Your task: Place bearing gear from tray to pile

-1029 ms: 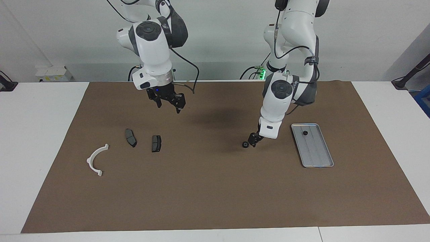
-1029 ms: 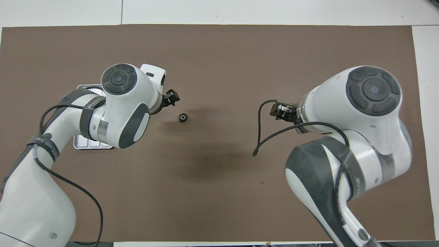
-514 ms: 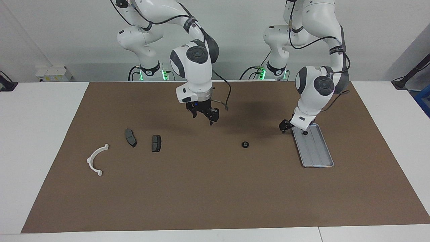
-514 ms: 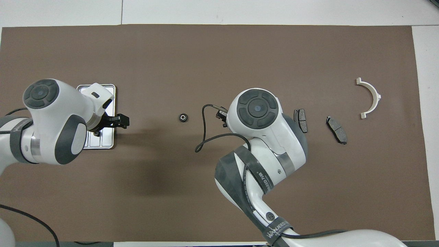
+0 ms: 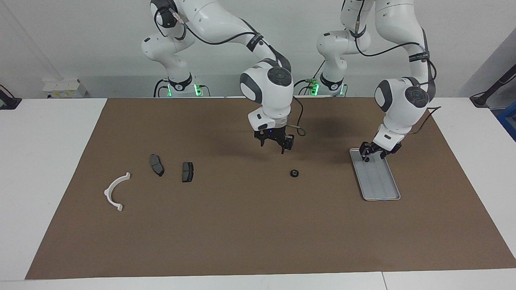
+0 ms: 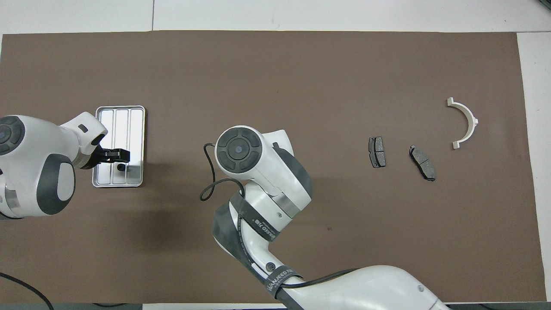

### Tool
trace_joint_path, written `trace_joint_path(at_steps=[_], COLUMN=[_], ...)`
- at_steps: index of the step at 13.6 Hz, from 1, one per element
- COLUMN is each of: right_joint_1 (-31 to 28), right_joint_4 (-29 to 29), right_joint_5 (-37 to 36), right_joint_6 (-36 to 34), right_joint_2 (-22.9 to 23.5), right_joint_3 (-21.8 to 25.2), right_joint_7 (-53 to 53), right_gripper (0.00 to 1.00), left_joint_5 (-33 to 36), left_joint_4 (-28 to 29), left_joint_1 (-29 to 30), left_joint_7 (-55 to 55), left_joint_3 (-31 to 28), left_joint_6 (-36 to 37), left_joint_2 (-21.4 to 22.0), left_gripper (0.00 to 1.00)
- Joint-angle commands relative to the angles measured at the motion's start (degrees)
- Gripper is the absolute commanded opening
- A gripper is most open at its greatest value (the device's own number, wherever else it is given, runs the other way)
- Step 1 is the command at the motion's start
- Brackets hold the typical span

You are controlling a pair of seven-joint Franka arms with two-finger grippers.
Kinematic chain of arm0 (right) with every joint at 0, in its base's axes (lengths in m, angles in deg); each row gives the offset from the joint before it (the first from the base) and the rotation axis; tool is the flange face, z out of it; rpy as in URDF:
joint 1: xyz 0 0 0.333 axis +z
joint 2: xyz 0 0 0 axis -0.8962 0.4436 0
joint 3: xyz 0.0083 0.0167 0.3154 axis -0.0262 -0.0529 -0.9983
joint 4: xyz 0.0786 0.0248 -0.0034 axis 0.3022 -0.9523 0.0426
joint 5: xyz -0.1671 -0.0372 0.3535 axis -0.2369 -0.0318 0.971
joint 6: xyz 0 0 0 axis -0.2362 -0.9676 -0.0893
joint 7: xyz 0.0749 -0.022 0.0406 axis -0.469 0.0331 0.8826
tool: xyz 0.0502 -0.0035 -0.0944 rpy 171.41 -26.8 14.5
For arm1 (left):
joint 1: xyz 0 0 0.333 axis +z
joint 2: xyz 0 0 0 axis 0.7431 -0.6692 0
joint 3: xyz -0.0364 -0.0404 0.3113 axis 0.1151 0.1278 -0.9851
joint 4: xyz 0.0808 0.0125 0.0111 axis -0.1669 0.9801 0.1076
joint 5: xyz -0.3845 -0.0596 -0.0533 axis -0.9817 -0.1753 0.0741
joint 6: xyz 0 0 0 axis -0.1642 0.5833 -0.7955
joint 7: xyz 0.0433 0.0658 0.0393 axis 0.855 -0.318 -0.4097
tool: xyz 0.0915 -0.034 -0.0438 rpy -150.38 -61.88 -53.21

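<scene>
The bearing gear (image 5: 294, 173), a small dark ring, lies alone on the brown mat (image 5: 258, 225), between the tray (image 5: 379, 183) and the pile. The right gripper (image 5: 275, 144) hangs above the mat just over the gear's robot side, fingers apart and holding nothing. The left gripper (image 5: 367, 152) is low over the tray's robot-side end; it is open. The pile comprises two dark plates (image 5: 157, 164) (image 5: 187, 171) and a white half-ring (image 5: 116, 191), toward the right arm's end.

A small black bearing gear (image 5: 294, 173) lies on the mat between the silver tray (image 5: 379, 181) and the pile (image 5: 157, 175).
</scene>
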Motion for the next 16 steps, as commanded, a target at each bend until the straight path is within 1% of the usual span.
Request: trace_joint_path(at_steps=[1, 2, 3, 5, 7, 10, 11, 13, 14, 16], right_joint_1=[0.0, 0.5, 1.3, 1.4, 1.6, 2.5, 2.5, 3.1, 3.1, 3.1], right_joint_4=[8.8, 12.4, 15.7, 19.4, 22.8, 25.8, 26.7, 29.6, 30.8, 31.0], right_joint_5=[-1.2, -1.2, -1.2, -1.2, -1.2, -1.4, -1.4, -1.4, -1.4, -1.5], right_joint_6=[-2.8, -3.7, -5.0, -6.2, -6.8, -7.6, -7.6, -7.9, -8.0, -8.0], right_joint_2=[6.7, 9.0, 11.1, 13.4, 16.1, 19.3, 20.5, 23.4, 24.2, 24.7], right_joint_3=[0.2, 0.2, 0.2, 0.2, 0.3, 0.5, 0.5, 0.7, 0.8, 1.0], right_joint_7=[-1.8, -2.9, -3.3, -3.3, -3.3, -3.4, -3.4, -4.4, -4.5, -4.5], right_gripper=[0.90, 0.90, 0.90, 0.90, 0.90, 0.90, 0.90, 0.90, 0.90, 0.90], left_joint_5=[0.5, 0.5, 0.5, 0.5, 0.5, 0.5, 0.5, 0.5, 0.5, 0.5], left_joint_4=[1.0, 1.2, 2.3, 3.8, 4.2, 4.4, 4.5, 5.0, 5.1, 5.4], left_joint_1=[1.4, 1.4, 1.4, 1.2, 0.8, 0.7, 0.7, 0.7, 0.7, 0.7], left_joint_7=[-0.6, -0.8, -1.0, -2.6, -4.4, -4.6, -4.6, -4.7, -4.7, -4.7], left_joint_3=[0.6, 0.6, 0.6, 0.6, 0.6, 0.6, 0.6, 0.6, 0.6, 0.6], left_joint_6=[-2.2, -2.2, -2.7, -4.6, -5.0, -5.2, -5.2, -5.2, -5.3, -5.3], left_joint_2=[-0.3, -0.5, -0.3, -0.2, -0.3, -0.3, -0.3, -0.2, -0.1, 0.0], left_gripper=[0.70, 0.63, 0.61, 0.58, 0.58, 0.57, 0.54, 0.54, 0.53, 0.53])
